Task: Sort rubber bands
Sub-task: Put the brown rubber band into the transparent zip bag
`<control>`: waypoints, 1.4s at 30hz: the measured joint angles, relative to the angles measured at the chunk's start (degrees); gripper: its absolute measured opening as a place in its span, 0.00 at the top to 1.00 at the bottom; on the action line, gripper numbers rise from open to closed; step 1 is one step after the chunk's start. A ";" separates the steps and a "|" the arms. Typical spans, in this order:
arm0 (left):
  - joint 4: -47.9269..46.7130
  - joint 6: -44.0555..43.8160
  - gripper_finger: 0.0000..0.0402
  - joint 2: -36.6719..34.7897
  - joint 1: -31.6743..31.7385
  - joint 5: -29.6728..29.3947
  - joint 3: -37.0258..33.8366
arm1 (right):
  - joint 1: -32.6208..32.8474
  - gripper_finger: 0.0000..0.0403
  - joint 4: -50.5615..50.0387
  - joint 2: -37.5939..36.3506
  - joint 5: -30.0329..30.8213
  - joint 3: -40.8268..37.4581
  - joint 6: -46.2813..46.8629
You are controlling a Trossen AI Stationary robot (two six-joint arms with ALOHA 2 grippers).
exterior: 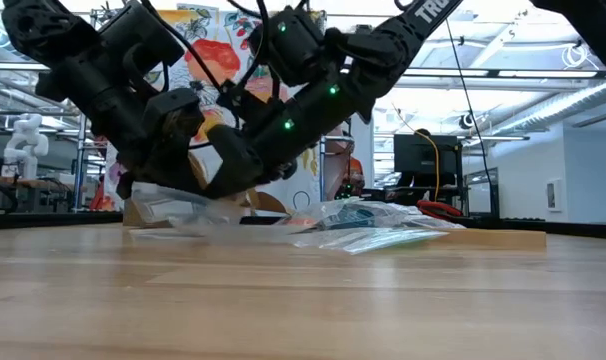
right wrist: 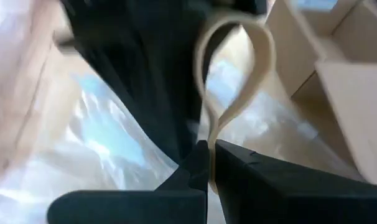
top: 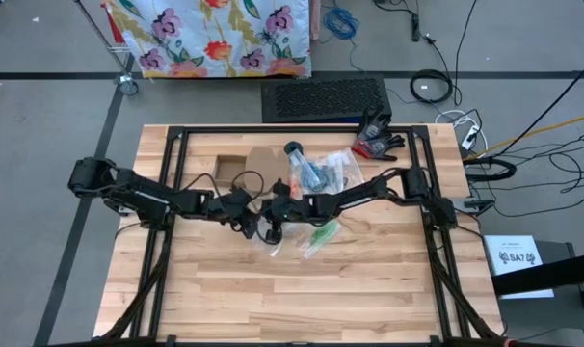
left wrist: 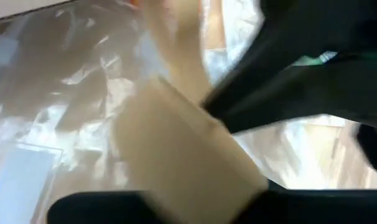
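The pale butcher-block wooden table [top: 369, 289] carries it all. Near its centre, a heap of clear plastic bags [top: 323, 173] with coloured contents. Toward eleven o'clock, a flat brown cardboard box [top: 236, 166]. At one o'clock on the far edge, a black-and-red pair of gloves [top: 377, 140]. Black metal frame rails [top: 167, 193] cross the top.

This is a robotics lab or industrial workspace. A wooden table [top: 302, 280] stands on grey concrete amid loose cables [top: 432, 85], while beyond it appear a monitor [exterior: 420, 160], exposed ceiling ducts and a white robot [exterior: 23, 140]
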 joint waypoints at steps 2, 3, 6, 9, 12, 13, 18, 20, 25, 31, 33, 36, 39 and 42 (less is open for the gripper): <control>0.66 0.30 1.00 0.00 -0.05 0.36 0.00 | -0.64 1.00 -1.48 0.00 -2.66 0.00 -0.64; 0.88 0.40 1.00 0.00 -0.09 0.56 0.00 | -0.92 1.00 -2.33 0.00 -4.71 0.00 -0.76; 2.11 1.09 1.00 0.00 -0.07 0.64 0.00 | -1.62 1.00 -5.98 0.00 -8.47 0.00 -0.96; 4.31 1.98 1.00 0.00 -0.03 1.68 0.02 | -1.68 1.00 -5.87 0.11 -5.75 -0.11 -3.90; 5.09 2.00 1.00 -0.07 -0.04 2.35 0.04 | -1.53 1.00 0.66 0.13 -4.31 -0.11 -9.51; 5.11 2.02 1.00 -0.11 -0.07 2.37 0.05 | -1.55 1.00 2.19 0.13 -4.67 -0.12 -10.77; 4.90 3.23 1.00 -0.10 -0.04 2.38 0.07 | -2.65 1.00 0.97 0.62 -10.49 -0.07 -13.35; 4.53 3.47 1.00 -0.04 0.21 2.47 0.07 | -3.37 1.00 -1.60 1.07 -16.96 -0.07 -13.25; 2.96 3.36 1.00 -0.04 0.79 2.37 0.07 | -3.23 1.00 -6.37 0.88 -28.34 -0.07 -9.98; -0.58 3.05 1.00 -0.04 0.87 2.16 0.13 | -3.99 1.00 -9.62 0.76 -44.00 3.83 -3.55; -0.47 3.15 1.00 -0.04 0.87 1.85 0.13 | -4.28 1.00 -9.01 0.72 -47.97 5.07 -2.43; 0.65 3.42 1.00 -0.04 0.87 1.26 0.13 | -4.52 1.00 -10.12 0.74 -49.42 6.92 -1.43; 2.21 4.76 1.00 -0.04 0.87 0.86 0.13 | -4.49 1.00 -12.98 0.80 -49.99 6.93 -1.26; 5.07 6.40 1.00 -0.04 0.60 0.88 0.13 | -4.21 1.00 -13.01 1.22 -53.54 6.88 -0.83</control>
